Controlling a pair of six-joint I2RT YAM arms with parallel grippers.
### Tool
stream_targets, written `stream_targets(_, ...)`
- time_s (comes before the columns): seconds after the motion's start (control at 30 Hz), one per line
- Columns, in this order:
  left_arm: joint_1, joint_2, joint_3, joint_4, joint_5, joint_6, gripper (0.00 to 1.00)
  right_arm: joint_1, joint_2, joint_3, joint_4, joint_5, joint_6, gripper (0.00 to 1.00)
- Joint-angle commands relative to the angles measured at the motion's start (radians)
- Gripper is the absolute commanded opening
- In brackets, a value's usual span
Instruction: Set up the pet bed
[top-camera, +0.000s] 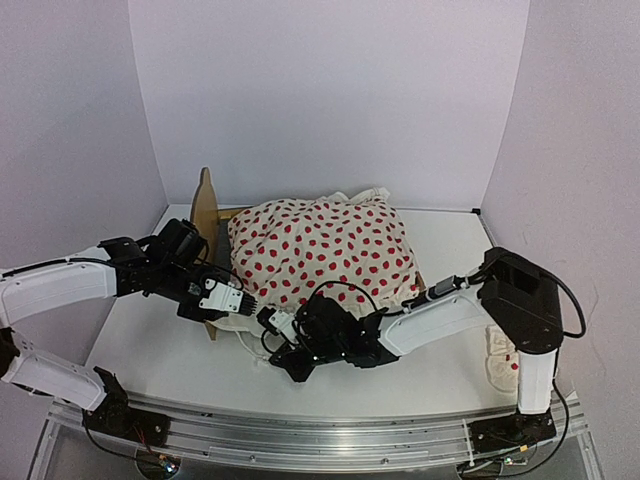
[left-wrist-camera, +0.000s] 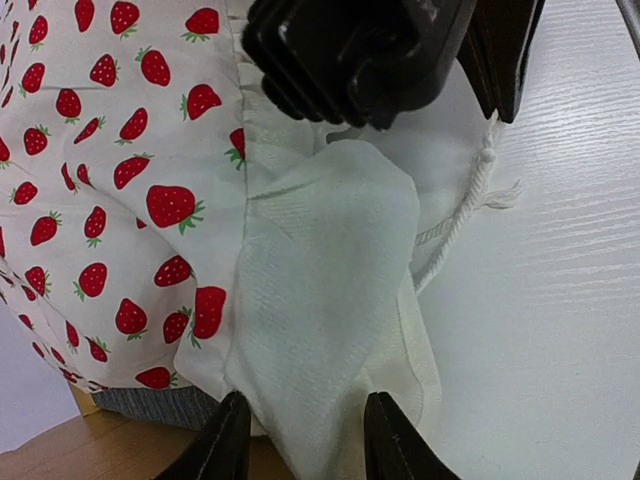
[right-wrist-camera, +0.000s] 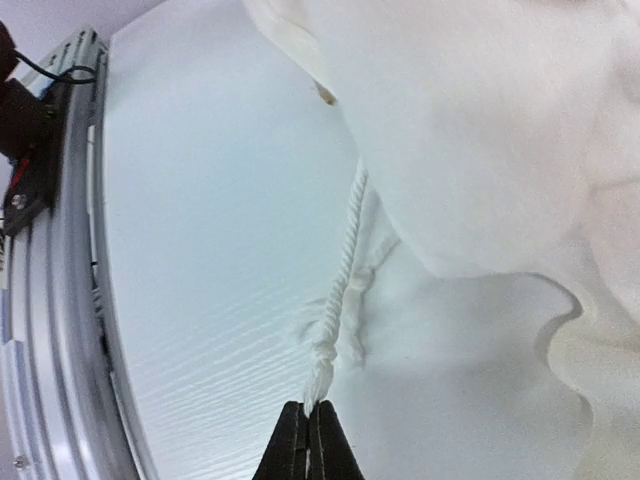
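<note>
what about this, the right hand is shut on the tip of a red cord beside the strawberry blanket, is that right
Not quite. The cord is white, not red, as the right wrist view shows. The rest holds: the right hand is shut on its tip, beside the strawberry blanket.

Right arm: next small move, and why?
Probably retract the right gripper slightly: it is shut on the frayed tip of the white twisted cord, which leads under the white edge of the strawberry-print duvet; a gentle pull might straighten that edge.
</note>
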Motion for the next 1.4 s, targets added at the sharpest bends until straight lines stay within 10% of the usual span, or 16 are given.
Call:
stream_targets(0.0,0.005,-0.045,0.031,-0.106,0.114,0.038,0.54,0.010,-0.078,0.043,-0.072,-0.125,-0.004,0.00)
stream_targets(0.37,0.004,-0.035,0.140,-0.360,0.529,-0.021,0.69,0.010,-0.135,0.057,-0.071,-0.149,0.016,0.00)
stream_targets(0.93,-0.006,0.035,-0.074,0.082,0.568,-0.204,0.55,0.011,-0.199,0.043,0.000,-0.158,0.031,0.00)
stream_targets(1.37,-0.018,0.047,-0.114,0.131,0.620,-0.266,0.02,-0.007,-0.196,0.040,0.049,-0.145,0.049,0.00)
